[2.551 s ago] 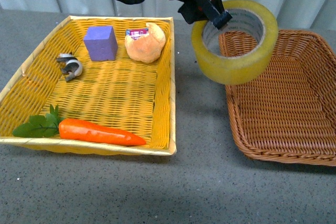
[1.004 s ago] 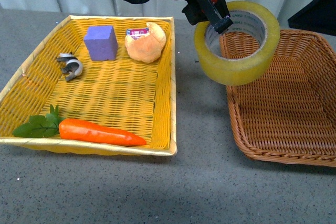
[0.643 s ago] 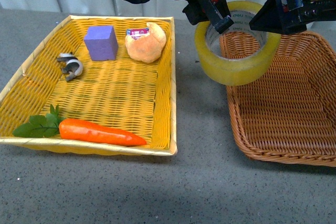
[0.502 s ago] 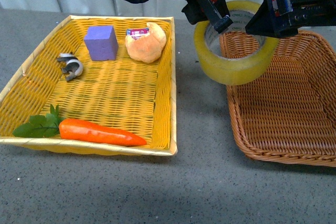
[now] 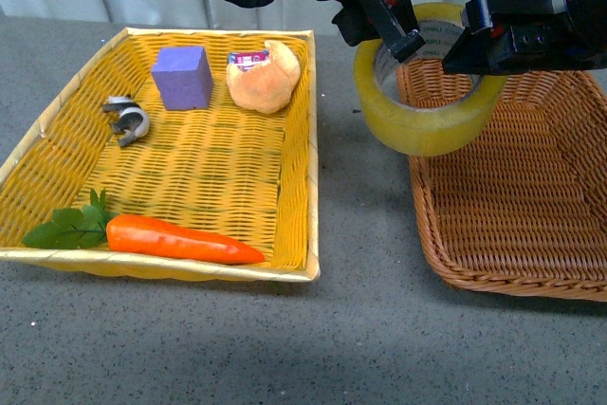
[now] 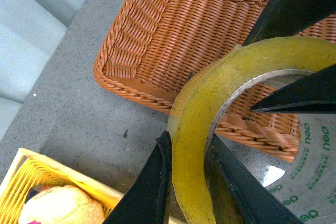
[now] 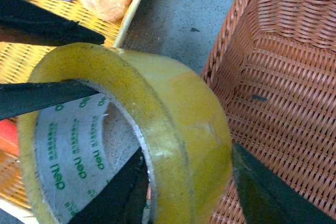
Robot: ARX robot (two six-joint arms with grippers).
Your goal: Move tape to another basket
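The tape (image 5: pixel 427 119), a wide yellowish roll with a white printed core, hangs in the air over the far-left rim of the brown wicker basket (image 5: pixel 429 225). My left gripper (image 5: pixel 394 37) is shut on the roll's left wall, which the left wrist view shows pinched between the black fingers (image 6: pixel 157 182) on the tape (image 6: pixel 195 124). My right gripper (image 5: pixel 474 40) is open, one finger inside the ring and one outside, straddling the tape (image 7: pixel 173 103) on its right side. The basket (image 7: pixel 283 77) lies below it.
A yellow woven basket (image 5: pixel 311 139) stands left of the brown one. It holds a carrot (image 5: pixel 180 239), a purple cube (image 5: pixel 182 77), a round bun-like toy (image 5: pixel 266 78) and a small grey clip (image 5: pixel 128 119). Grey tabletop (image 5: pixel 360 196) separates the two baskets.
My right gripper has come in from the right and reached the roll, its open fingers now around the roll's right wall. The tape and my left gripper have barely moved.
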